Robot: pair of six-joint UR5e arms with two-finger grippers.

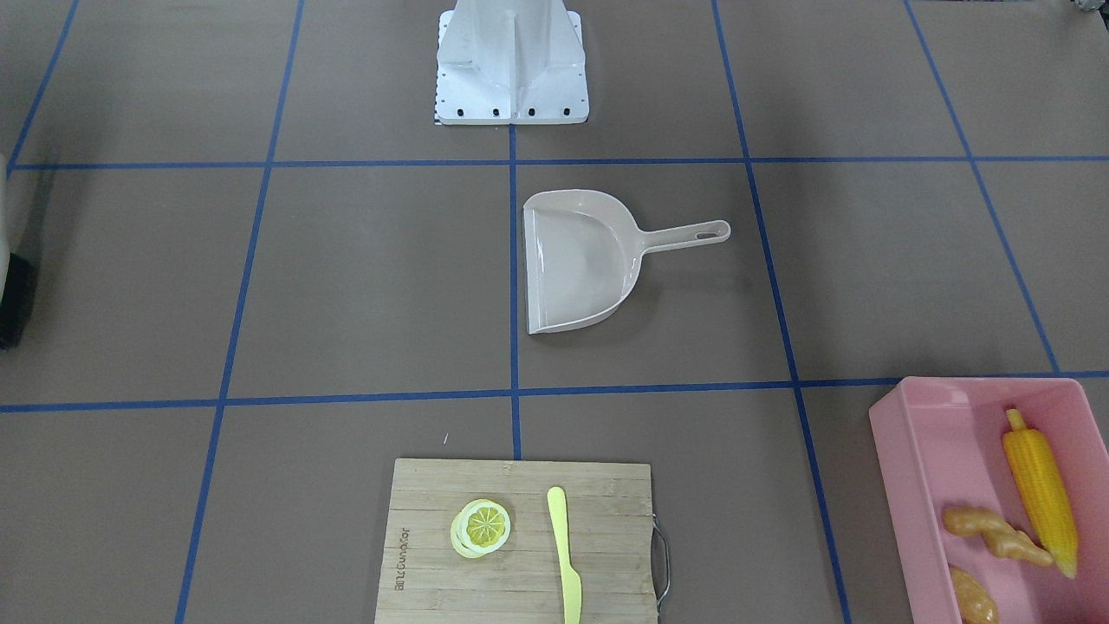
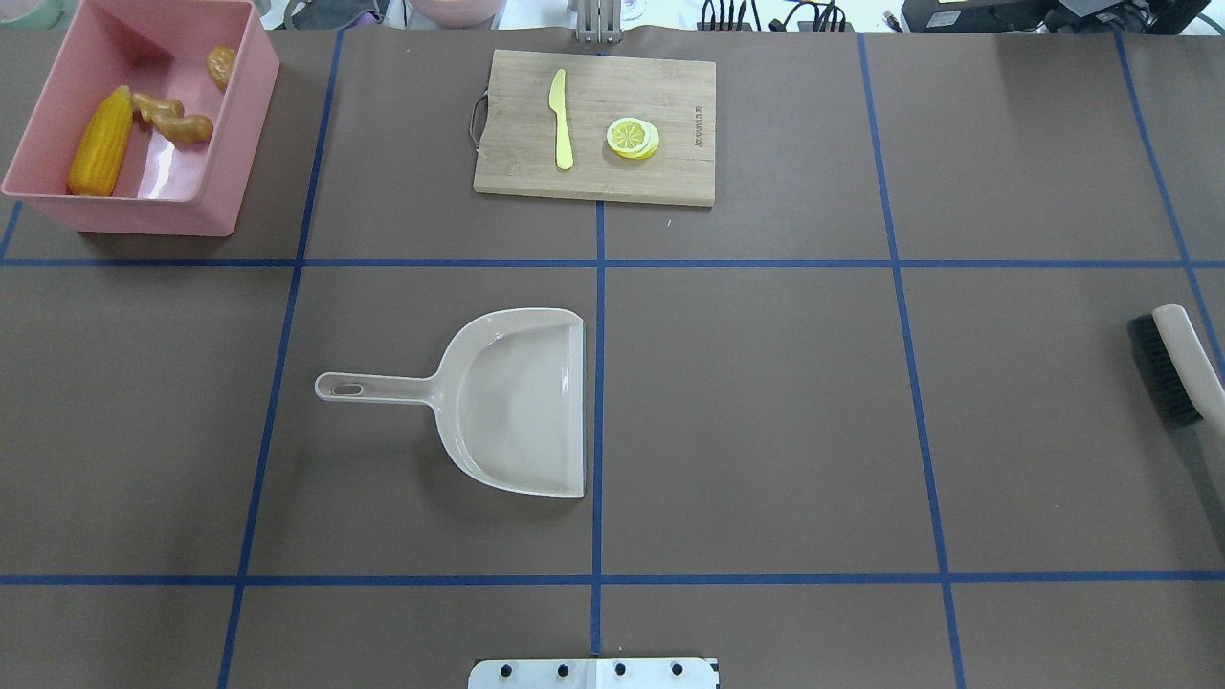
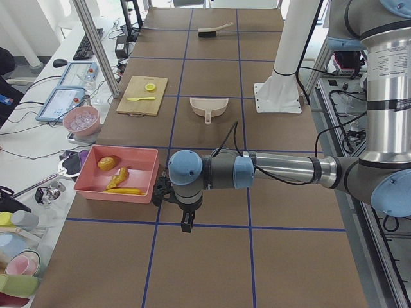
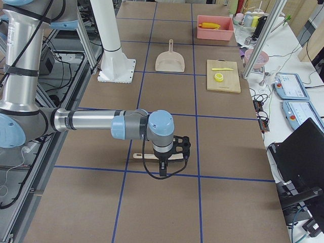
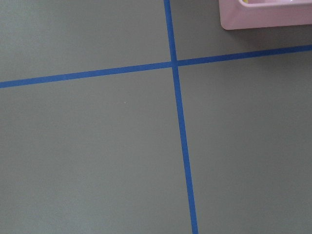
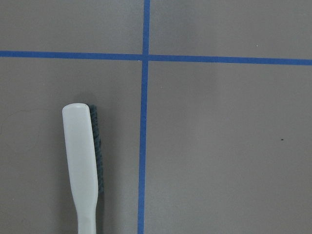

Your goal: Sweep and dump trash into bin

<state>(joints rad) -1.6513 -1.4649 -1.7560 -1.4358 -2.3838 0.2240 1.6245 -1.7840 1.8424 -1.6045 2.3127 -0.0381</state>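
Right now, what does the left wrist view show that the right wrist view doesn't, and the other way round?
Only the left wrist view shows a corner of the pink bin, at its top right. Only the right wrist view shows the brush, lying pale back up beside a tape line, with dark bristles along one edge. Both show the brown table crossed by blue tape.

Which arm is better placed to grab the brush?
Right, probably. Its wrist view looks straight down on the brush, which lies at the robot's far right. The left wrist view catches only a corner of the bin, on the far left.
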